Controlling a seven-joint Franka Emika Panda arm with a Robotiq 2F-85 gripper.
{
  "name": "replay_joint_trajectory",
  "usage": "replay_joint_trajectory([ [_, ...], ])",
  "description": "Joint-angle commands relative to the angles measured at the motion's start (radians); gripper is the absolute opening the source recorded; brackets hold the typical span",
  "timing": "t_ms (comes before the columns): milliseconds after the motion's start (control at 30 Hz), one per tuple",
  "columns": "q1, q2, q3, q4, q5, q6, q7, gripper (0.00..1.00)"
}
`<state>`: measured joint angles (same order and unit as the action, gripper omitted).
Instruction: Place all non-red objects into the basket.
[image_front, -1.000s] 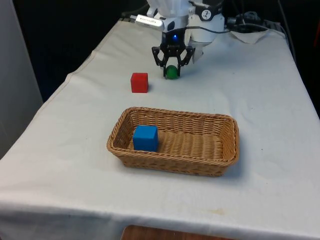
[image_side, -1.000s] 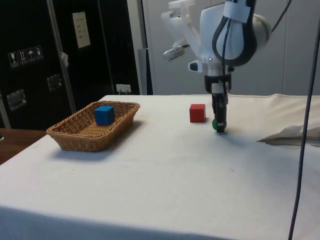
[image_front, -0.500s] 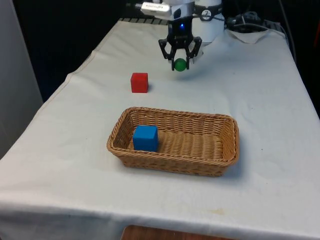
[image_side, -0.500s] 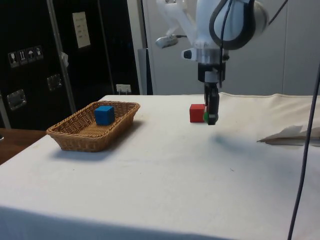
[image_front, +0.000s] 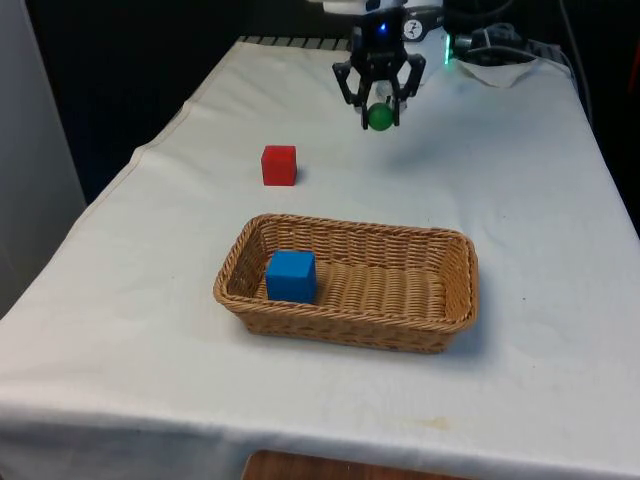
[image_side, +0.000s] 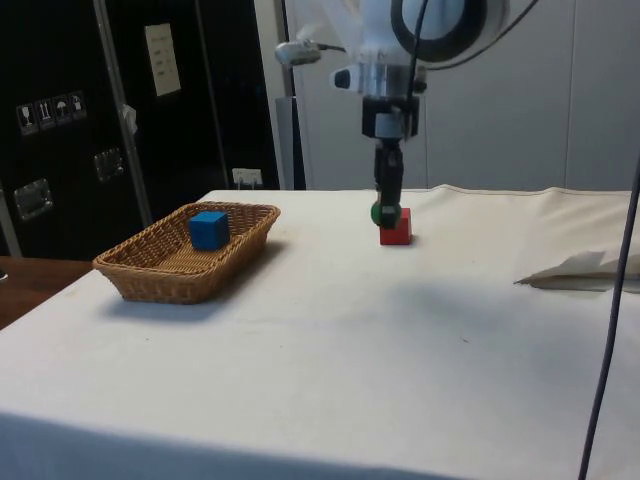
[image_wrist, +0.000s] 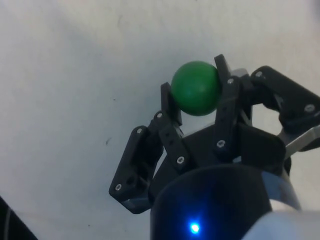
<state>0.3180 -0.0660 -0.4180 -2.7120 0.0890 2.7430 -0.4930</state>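
Note:
My gripper (image_front: 380, 117) (image_side: 387, 213) (image_wrist: 196, 90) is shut on a green ball (image_front: 380, 117) (image_side: 386, 213) (image_wrist: 195, 88) and holds it in the air, well above the cloth. A red cube (image_front: 279, 165) (image_side: 397, 228) rests on the table, towards the front view's left of the gripper. The wicker basket (image_front: 455, 290) (image_side: 150, 275) sits nearer the camera in the front view, with a blue cube (image_front: 291, 276) (image_side: 208, 229) inside at its left end.
Crumpled white cloth and cables (image_front: 500, 60) lie at the table's far end near the robot's base. A fold of cloth (image_side: 580, 272) shows at the side view's right. A black cable (image_side: 612, 300) hangs down there.
The gripper has lifted the green ball off the table and carried it up and towards the front view's right. The red cube, basket and blue cube have stayed put.

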Motion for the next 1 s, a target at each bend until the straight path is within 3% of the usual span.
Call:
replay_joint_trajectory([
  [0, -0.003, 0.007, 0.005, 0.015, -0.022, -0.013, 0.025, 0.00],
  [100, 0.000, -0.002, 0.016, 0.041, -0.018, -0.043, 0.035, 0.00],
  [133, 0.001, -0.009, 0.014, 0.036, 0.000, -0.038, 0.015, 0.00],
  [267, 0.002, -0.009, 0.034, 0.084, -0.014, -0.087, 0.050, 0.00],
  [700, 0.008, -0.011, 0.073, 0.192, 0.000, -0.178, 0.074, 0.00],
  [967, 0.016, 0.030, 0.101, 0.296, 0.014, -0.237, 0.097, 0.00],
])
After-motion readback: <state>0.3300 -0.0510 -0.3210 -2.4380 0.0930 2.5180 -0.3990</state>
